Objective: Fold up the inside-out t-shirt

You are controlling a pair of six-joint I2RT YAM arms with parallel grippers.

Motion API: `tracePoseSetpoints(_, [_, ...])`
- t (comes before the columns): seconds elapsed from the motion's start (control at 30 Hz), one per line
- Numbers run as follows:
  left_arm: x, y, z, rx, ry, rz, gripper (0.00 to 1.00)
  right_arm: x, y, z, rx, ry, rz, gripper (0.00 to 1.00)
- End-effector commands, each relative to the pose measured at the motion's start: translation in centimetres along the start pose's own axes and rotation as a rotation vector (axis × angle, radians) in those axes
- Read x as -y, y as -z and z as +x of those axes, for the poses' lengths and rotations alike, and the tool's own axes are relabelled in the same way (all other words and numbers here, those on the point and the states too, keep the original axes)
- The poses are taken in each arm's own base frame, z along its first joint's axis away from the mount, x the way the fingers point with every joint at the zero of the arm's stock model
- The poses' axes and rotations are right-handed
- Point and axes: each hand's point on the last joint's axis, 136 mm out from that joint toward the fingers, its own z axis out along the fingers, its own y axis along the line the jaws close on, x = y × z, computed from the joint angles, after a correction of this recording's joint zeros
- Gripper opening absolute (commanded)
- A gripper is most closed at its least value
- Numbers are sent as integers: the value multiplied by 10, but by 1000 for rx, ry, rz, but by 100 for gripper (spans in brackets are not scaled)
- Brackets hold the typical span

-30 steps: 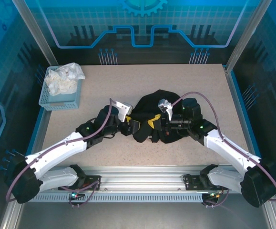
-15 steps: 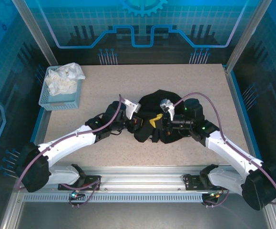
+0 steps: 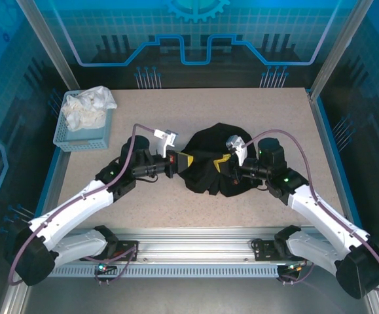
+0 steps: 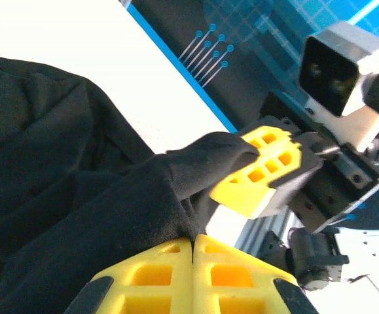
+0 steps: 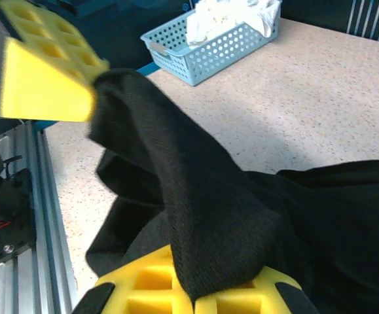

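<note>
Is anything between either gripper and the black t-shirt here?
Nothing visible. The left gripper and right gripper are both shut on folds of the t-shirt; the basket sits apart, far left.

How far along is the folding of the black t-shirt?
Nothing is folded yet: the t-shirt lies as a crumpled heap. In hand: the left gripper and right gripper are each shut on a pinch of its fabric. Left: spreading it flat and every fold.
</note>
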Motion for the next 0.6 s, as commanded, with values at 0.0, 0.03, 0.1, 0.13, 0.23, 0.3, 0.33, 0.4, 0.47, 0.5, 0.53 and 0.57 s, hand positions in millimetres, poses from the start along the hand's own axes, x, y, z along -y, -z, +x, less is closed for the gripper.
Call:
tracePoseSetpoints(0.0, [21, 6, -4, -4, 41, 105, 0, 14, 2, -13, -16, -8, 82, 0])
tracePoseSetpoints(0.03, [24, 7, -6, -1, 53, 117, 0, 18, 1, -16, -21, -17, 107, 3])
tracePoseSetpoints(0.1, [31, 8, -15, 17, 78, 149, 0, 30, -1, -18, -48, -48, 176, 5])
tracePoseSetpoints(0.13, [34, 8, -18, 23, 92, 162, 0, 36, -2, -19, -63, -62, 207, 6])
tracePoseSetpoints(0.23, [43, 7, -31, 56, 125, 205, 0, 62, 1, -13, -153, -133, 360, 12])
tracePoseSetpoints(0.3, [42, 5, -38, 84, 144, 200, 0, 74, 3, -1, -230, -163, 433, 19])
tracePoseSetpoints(0.33, [39, 4, -40, 98, 152, 187, 0, 77, 5, 3, -251, -170, 451, 21])
tracePoseSetpoints(0.4, [30, -2, -44, 116, 167, 148, 0, 76, 12, 8, -279, -181, 476, 29])
tracePoseSetpoints(0.47, [20, -7, -46, 130, 184, 113, 0, 72, 23, 10, -289, -186, 495, 33])
tracePoseSetpoints(0.5, [17, -10, -47, 137, 192, 101, 0, 67, 29, 9, -286, -182, 491, 35])
tracePoseSetpoints(0.53, [14, -11, -47, 139, 199, 94, 0, 59, 32, 8, -280, -173, 477, 36])
tracePoseSetpoints(0.57, [13, -13, -48, 142, 202, 90, 0, 48, 35, 7, -267, -164, 448, 38])
